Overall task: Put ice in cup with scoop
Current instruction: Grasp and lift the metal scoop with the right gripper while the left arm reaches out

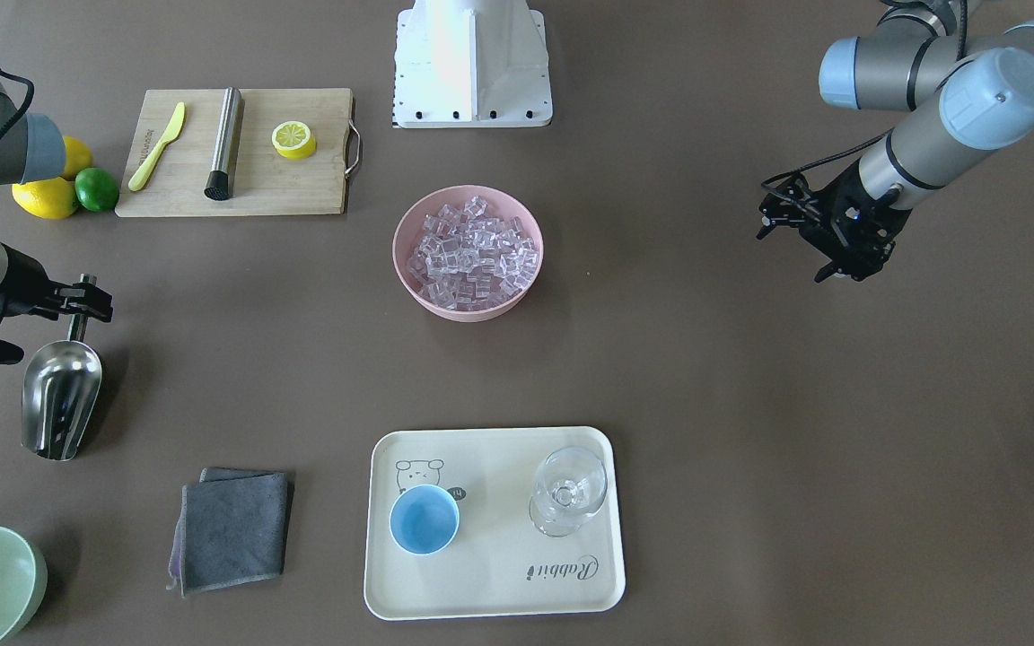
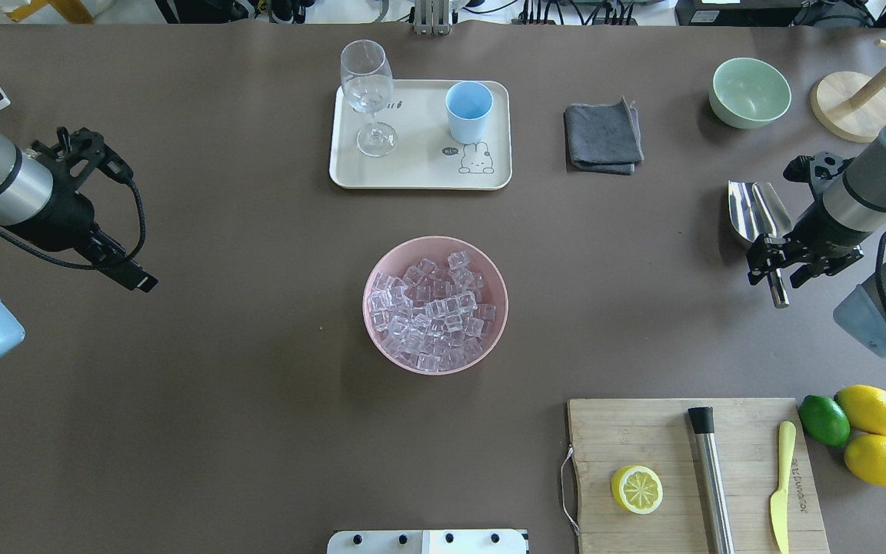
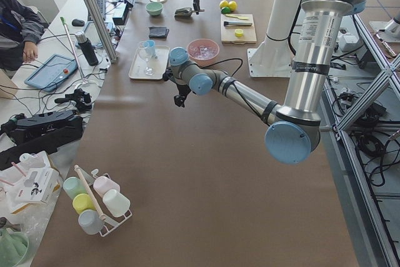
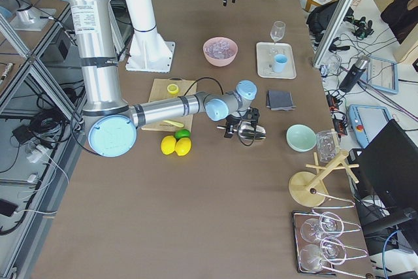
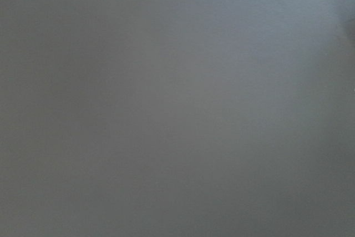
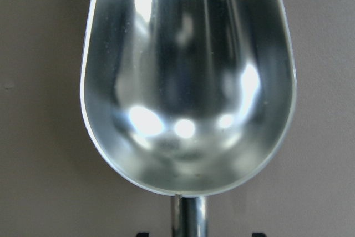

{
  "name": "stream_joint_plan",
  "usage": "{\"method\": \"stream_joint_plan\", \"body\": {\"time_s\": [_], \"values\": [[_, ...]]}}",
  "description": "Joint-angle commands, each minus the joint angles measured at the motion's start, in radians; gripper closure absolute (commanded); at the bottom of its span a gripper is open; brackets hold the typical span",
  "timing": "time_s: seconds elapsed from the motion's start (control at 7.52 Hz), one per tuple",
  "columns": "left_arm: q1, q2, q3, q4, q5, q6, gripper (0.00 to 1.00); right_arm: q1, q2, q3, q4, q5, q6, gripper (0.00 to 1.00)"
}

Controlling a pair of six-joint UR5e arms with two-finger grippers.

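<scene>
While the right wrist camera looks straight into its trough, I see the shiny stainless-steel scoop [image 6: 188, 81] lying open side up on the brown desk [image 1: 750, 404], out on the robot's right. The right claw [image 2: 775, 268] is spread, its jaws standing either side of the short bar handle with a gap showing on both sides. The clear ice cubes [image 1: 472, 256] are heaped in the round pink bowl [image 1: 468, 314] at mid-desk, with open brown surface between it and the scoop. The small light-blue cup [image 1: 424, 519] stands upright on the cream rectangular tray [image 1: 499, 574], apart from the clear stemmed glass [image 1: 569, 489] and nearer the tray edge that faces the folded grey cloth [image 1: 234, 529]. A bare strip separates bowl and tray. The left claw [image 1: 840, 269] hangs over bare desk, well apart; it is spread wide.
</scene>
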Motion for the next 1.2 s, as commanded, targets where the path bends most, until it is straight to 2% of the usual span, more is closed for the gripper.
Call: {"method": "stream_joint_plan", "body": {"time_s": [0.0,0.13,0.4,0.53,0.8,1.06], "values": [[0.119,-0.020,0.001,-0.142,0.062,0.003,0.02,-0.002,0.001,-0.002,0.000,0.000,-0.001,0.77],[0.165,-0.046,0.009,-0.191,0.116,0.011,0.02,-0.002,0.001,-0.002,0.000,0.002,-0.003,1.00],[0.217,-0.069,0.023,-0.359,0.166,0.011,0.02,-0.002,-0.003,0.011,-0.005,0.008,-0.012,1.00],[0.225,-0.087,0.049,-0.450,0.164,0.011,0.02,-0.002,-0.008,0.066,-0.055,0.017,-0.012,1.00],[0.243,-0.127,0.137,-0.631,0.166,0.011,0.02,0.004,-0.009,0.251,-0.271,0.014,-0.032,1.00],[0.271,-0.161,0.234,-0.815,0.205,0.014,0.02,0.025,-0.011,0.404,-0.414,0.003,-0.100,1.00]]}}
